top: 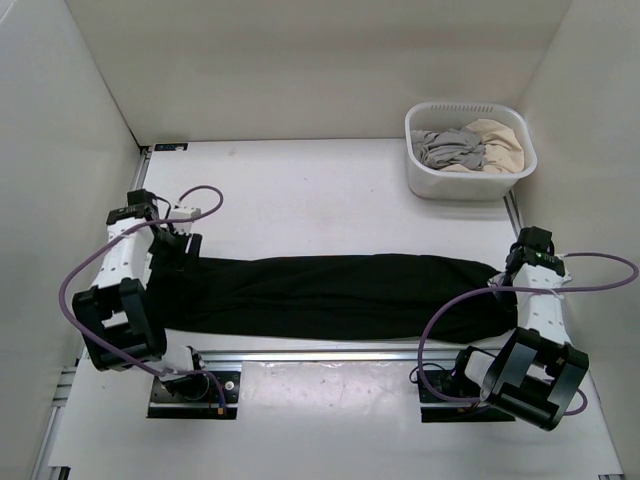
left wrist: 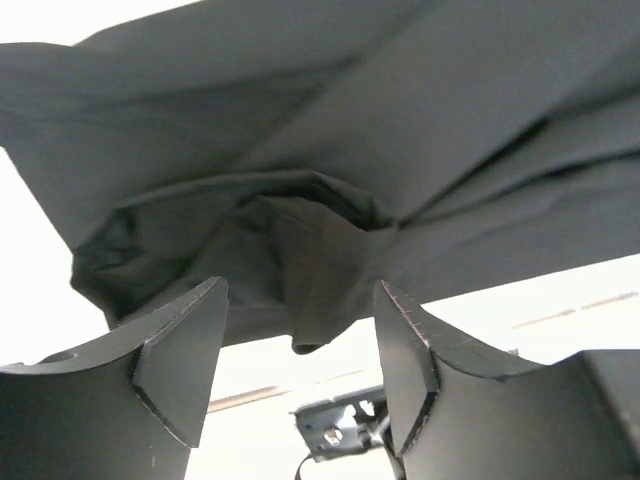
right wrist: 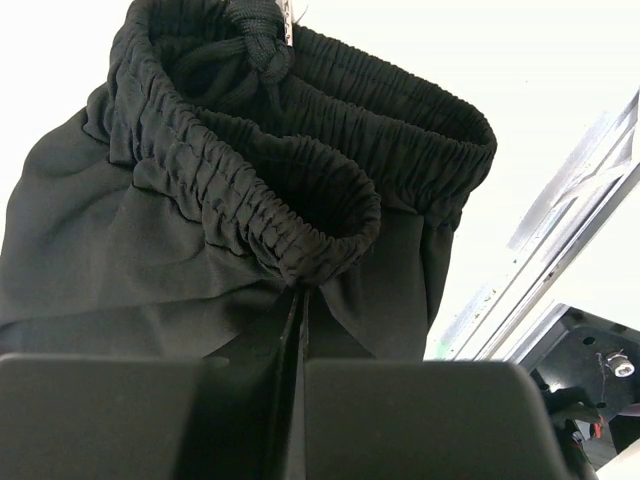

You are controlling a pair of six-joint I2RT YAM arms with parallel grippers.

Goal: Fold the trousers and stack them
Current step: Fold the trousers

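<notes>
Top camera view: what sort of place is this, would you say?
Probably a robot test cell for laundry folding: plain white walls box in a table, the left arm and right arm are bolted at its near edge, and black trousers lie spread out, with a basket behind.

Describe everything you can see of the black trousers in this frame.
The trousers are plain black, soft matte fabric, lying as one long band stretched across the near part of the table. The waist end is on the right: a gathered elastic waistband with a knotted drawstring, pinched in the shut right gripper. The leg end, on the left, is bunched and creased just ahead of the open left gripper; contact there is unclear.
</notes>
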